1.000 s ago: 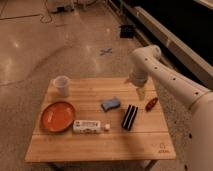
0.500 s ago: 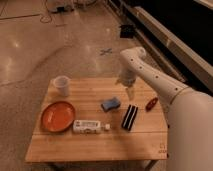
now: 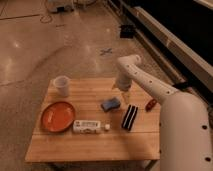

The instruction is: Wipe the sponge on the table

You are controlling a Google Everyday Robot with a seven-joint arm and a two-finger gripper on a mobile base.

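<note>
Camera view. Sponge lay flat on the worktop, mid-width, nearer the far edge. My jaws hung just beyond its far right corner, seemingly clear of it. Their gap was wide. Fitted reaching in, or having let go. Any grasp would need a short drop.

The white arm bends at its elbow, end effector hanging low, pointing downward.
</note>
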